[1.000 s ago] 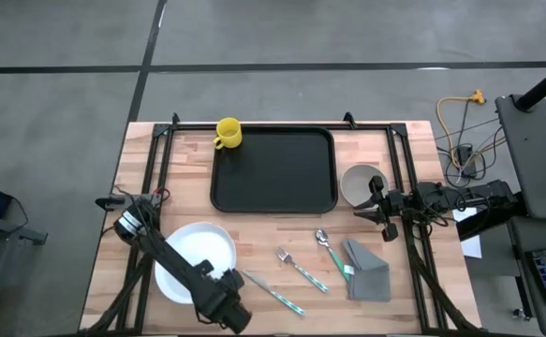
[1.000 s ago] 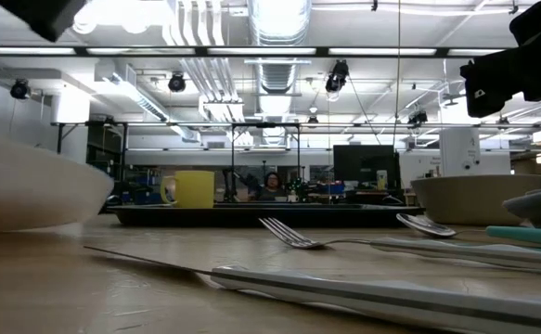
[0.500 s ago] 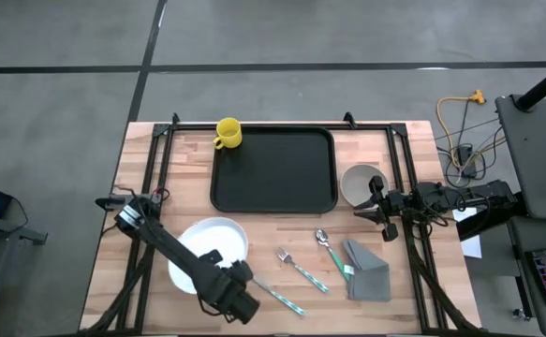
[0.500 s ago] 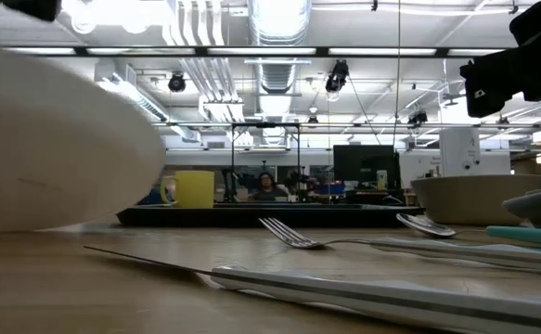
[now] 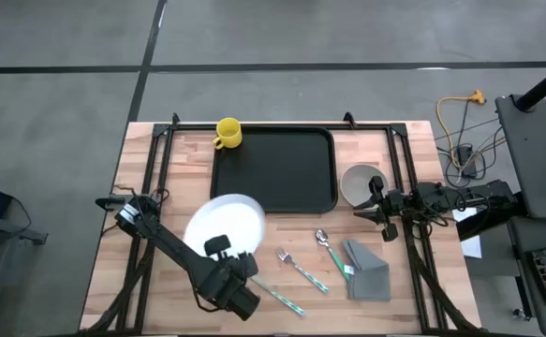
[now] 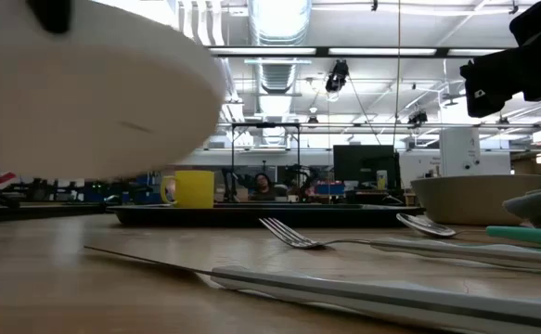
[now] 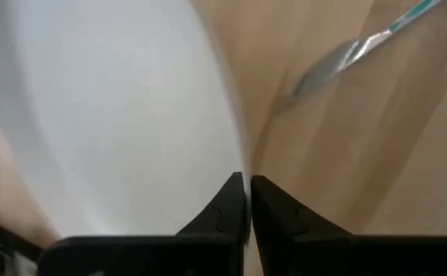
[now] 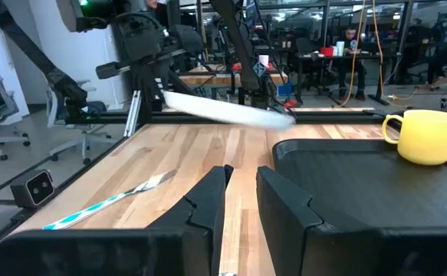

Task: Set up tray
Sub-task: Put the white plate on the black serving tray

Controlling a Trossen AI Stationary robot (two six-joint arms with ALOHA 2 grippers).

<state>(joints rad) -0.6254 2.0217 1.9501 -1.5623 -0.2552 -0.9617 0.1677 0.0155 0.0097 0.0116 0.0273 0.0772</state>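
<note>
A round white plate (image 5: 228, 221) hangs above the table's near-left part, just short of the black tray (image 5: 273, 168); my left gripper (image 5: 219, 250) is shut on it. The low view shows the plate (image 6: 84, 83) well above the tabletop. The right wrist view shows it (image 8: 223, 110) as a slightly tilted sliver. My right gripper (image 5: 361, 208) waits at the table's right side beside a beige bowl (image 5: 360, 183). Its fingers (image 8: 242, 192) are apart with nothing between them. My left gripper pinches the plate's rim (image 7: 237, 157) at its near edge between the two fingers. The fingers come steeply from above and meet right at the rim. The plate is lifted clear of the table and sits close to level, slightly tilted.
A yellow mug (image 5: 228, 132) stands at the tray's far-left corner. A fork (image 5: 301, 270), a spoon (image 5: 329, 248), a knife (image 5: 274, 292) and a folded grey napkin (image 5: 368, 270) lie on the wood near the front, right of the plate.
My left gripper has risen and gone toward the far edge and the tray, turning at the wrist and staying shut. The plate has come off the table with it; it now hangs clear, closer to the tray's near-left corner.
</note>
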